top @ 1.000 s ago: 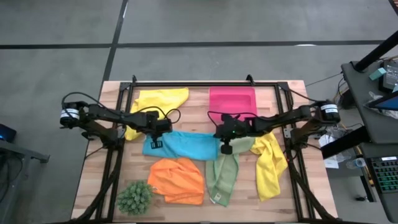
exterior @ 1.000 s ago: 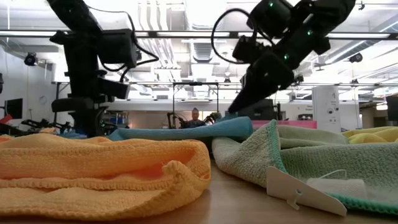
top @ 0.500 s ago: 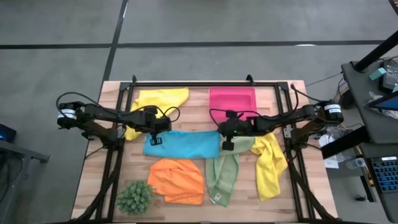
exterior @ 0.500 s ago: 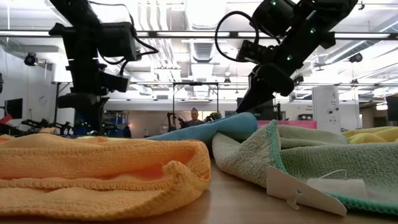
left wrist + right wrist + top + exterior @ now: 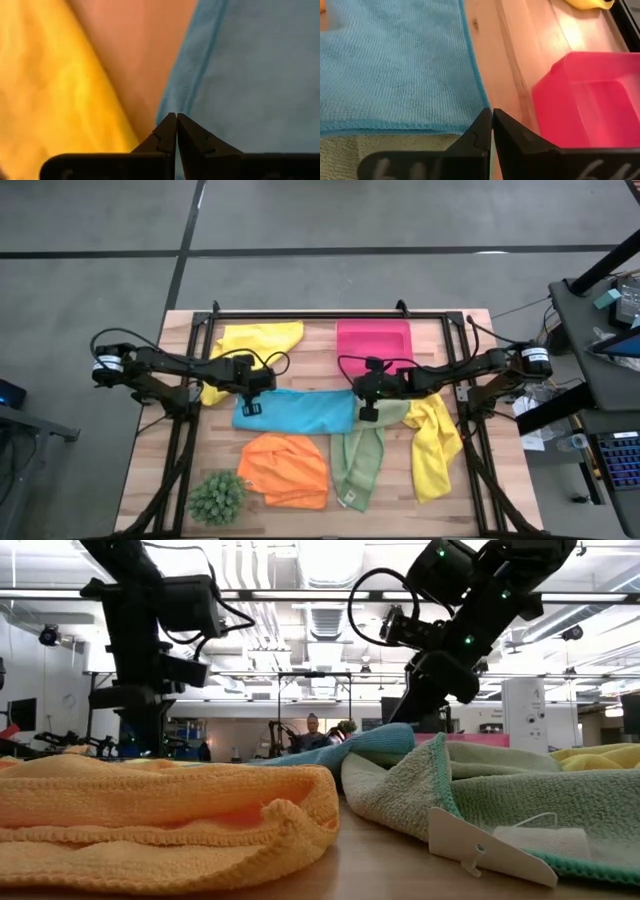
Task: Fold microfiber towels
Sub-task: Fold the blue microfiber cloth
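Observation:
The turquoise towel [image 5: 295, 410] lies spread across the table's middle between my two grippers. My left gripper [image 5: 250, 403] is shut at its left end, my right gripper [image 5: 365, 409] is shut at its right end. In the low view the towel's right end [image 5: 392, 736] is raised and its left end is hidden behind the orange towel [image 5: 160, 810]. The orange towel [image 5: 286, 470], the sage green towel [image 5: 360, 458] and a yellow towel [image 5: 435, 445] lie crumpled nearer the front. A second yellow towel [image 5: 250, 345] lies at the far left. My left gripper is empty just above the turquoise towel's left edge [image 5: 170, 107], its two shut fingers pointing down from above. The towel lies low around it. My right gripper pinches the towel's far right corner [image 5: 482, 107] between its two shut fingers, coming from above. That end [image 5: 392, 736] is lifted a little off the table and the cloth slopes down toward the left.
A rigid pink tray [image 5: 375, 340] stands at the far middle, just beyond my right gripper. A spiky green plant ball [image 5: 217, 497] sits at the front left. The sage green towel's tag [image 5: 480, 845] lies near the low camera. A black frame rims the table.
My right gripper has gone a little toward the far edge, my left gripper a little upward. The turquoise towel, wrinkled before, is now drawn out into a flatter rectangle; its left end has sunk low while its right end stays raised.

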You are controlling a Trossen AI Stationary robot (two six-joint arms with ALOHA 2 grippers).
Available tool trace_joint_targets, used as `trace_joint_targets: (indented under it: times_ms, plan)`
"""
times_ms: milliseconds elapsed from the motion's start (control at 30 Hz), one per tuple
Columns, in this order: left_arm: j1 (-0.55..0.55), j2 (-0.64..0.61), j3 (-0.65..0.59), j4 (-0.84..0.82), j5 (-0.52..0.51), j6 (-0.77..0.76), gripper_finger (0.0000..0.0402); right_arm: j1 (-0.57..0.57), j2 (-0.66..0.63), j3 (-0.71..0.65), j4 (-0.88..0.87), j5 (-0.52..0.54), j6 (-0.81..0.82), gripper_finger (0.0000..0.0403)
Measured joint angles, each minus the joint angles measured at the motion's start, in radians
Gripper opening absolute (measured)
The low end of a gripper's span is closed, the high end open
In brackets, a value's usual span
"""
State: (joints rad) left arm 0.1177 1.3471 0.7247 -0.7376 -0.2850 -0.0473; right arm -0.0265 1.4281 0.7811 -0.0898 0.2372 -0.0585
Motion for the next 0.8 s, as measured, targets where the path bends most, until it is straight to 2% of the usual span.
trace_joint_targets:
  times_ms: [133, 500, 800]
  plan:
    - [-0.001, 0.000, 0.000, 0.038, 0.045, -0.002, 0.0000, 0.000, 0.000, 0.000, -0.001, -0.006, -0.001, 0.0029]
    - [-0.016, 0.020, -0.026, 0.110, 0.168, -0.098, 0.0000, 0.000, -0.040, -0.001, -0.031, 0.010, -0.012, 0.0129]
    - [-0.021, 0.100, -0.051, 0.125, 0.146, -0.104, 0.0000, 0.002, -0.099, -0.005, -0.068, 0.004, 0.021, 0.0140]
